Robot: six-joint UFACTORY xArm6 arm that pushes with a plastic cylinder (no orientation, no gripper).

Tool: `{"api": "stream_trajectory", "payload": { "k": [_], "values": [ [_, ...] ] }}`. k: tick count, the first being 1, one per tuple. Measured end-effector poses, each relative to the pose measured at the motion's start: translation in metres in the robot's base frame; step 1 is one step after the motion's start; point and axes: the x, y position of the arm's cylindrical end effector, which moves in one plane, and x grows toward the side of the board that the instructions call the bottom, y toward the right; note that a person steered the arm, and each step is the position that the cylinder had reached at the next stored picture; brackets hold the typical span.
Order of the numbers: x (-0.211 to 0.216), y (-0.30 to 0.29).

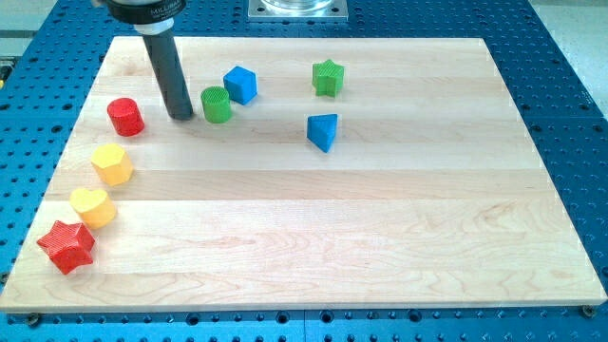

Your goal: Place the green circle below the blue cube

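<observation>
The green circle (pixel 217 104), a short green cylinder, stands on the wooden board (pixel 380 237) toward the view's top left. The blue cube (pixel 240 85) sits just up and to the right of it, nearly touching. My tip (pixel 182 117) rests on the board just left of the green circle, with a small gap between them. The dark rod rises from the tip toward the view's top left.
A red cylinder (pixel 125 117) stands left of the tip. A yellow hexagon (pixel 112 164), a yellow heart (pixel 93 207) and a red star (pixel 66 246) line the left edge. A green star (pixel 328 78) and a blue triangle (pixel 323 131) lie to the right.
</observation>
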Motion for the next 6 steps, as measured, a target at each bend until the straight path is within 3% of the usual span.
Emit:
{"api": "stream_trajectory", "payload": {
  "k": [3, 4, 5, 6],
  "values": [
    [0.005, 0.032],
    [0.045, 0.063],
    [0.037, 0.096],
    [0.002, 0.105]
  ]
}}
